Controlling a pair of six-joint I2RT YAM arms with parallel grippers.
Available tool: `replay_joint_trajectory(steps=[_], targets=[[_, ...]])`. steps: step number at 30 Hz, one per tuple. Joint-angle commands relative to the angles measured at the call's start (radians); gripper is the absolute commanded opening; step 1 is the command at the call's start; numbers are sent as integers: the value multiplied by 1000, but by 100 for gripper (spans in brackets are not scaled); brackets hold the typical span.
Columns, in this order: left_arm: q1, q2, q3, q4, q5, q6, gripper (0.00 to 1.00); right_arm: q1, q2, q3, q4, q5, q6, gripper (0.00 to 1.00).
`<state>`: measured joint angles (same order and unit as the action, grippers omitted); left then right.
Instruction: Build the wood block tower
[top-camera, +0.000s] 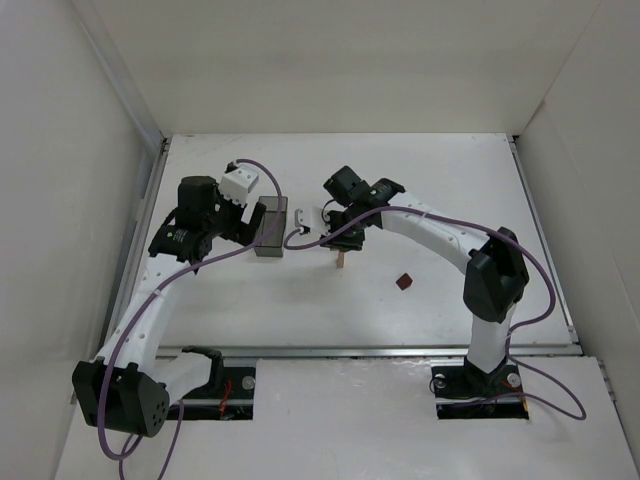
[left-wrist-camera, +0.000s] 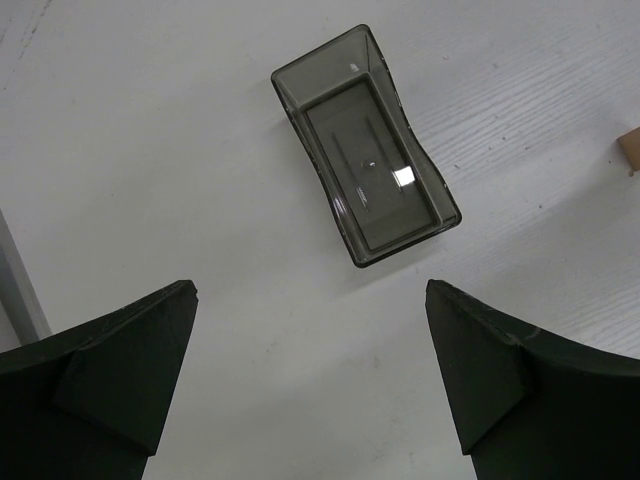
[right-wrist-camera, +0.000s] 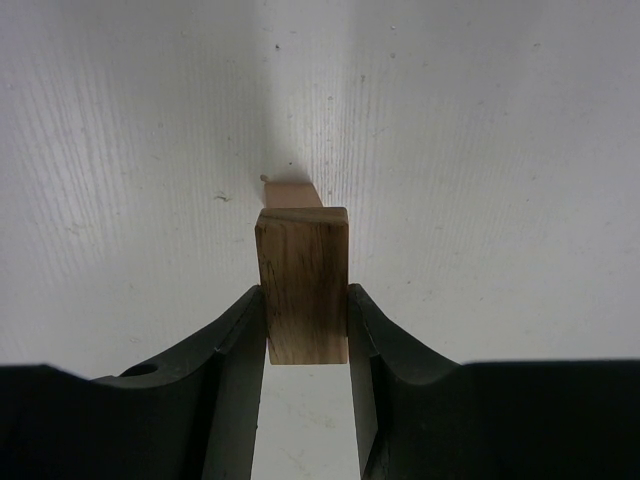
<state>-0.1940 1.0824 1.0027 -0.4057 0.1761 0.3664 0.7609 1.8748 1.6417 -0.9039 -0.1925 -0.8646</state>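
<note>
Tan wood sits pinched upright in the right fingers (right-wrist-camera: 235, 365): a block (right-wrist-camera: 303, 285), with a second tan block (right-wrist-camera: 295, 192) just past it on the tabletop (top-camera: 450, 190). Only the top view shows the red-brown block (top-camera: 403, 282), well apart, open room around. Left fingers (left-wrist-camera: 120, 370) gape wide over the bin (left-wrist-camera: 300, 125).

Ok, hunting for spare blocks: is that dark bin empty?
Empty: the left wrist view looks straight into the bin and shows only its bare floor.
</note>
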Motion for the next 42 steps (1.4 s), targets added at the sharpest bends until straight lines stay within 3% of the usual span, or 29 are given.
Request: replay_joint_trajectory(steps=[1,11,19,22,28,30,31,34,40,41,42], targets=[[4,-16,-3,33,-10,8,98,11,9,4,39,-24,15,0],[4,-7,7,33,-10,8,98,11,9,-23,57,-15,15,0],[4,-7,7,33,-20,17,98,11,18,-32,66,-4,24,12],[4,-7,7,33,-20,17,98,11,18,-33,66,5,33,21],[4,-7,7,33,-20,17,99,11,0,-51,66,15,33,52],[4,-7,16,33,-20,17,99,11,0,-51,66,15,33,54],[4,-7,16,33,-20,17,99,11,-9,-51,66,15,33,65],[4,-7,16,33,-20,26,99,11,-20,-51,76,15,33,72],[4,-7,16,33,-10,26,99,11,-72,-31,103,25,64,76],[4,-7,16,33,-10,26,99,11,-86,-31,103,25,73,100],[4,-7,16,33,-10,26,99,11,-124,-31,112,25,73,100]])
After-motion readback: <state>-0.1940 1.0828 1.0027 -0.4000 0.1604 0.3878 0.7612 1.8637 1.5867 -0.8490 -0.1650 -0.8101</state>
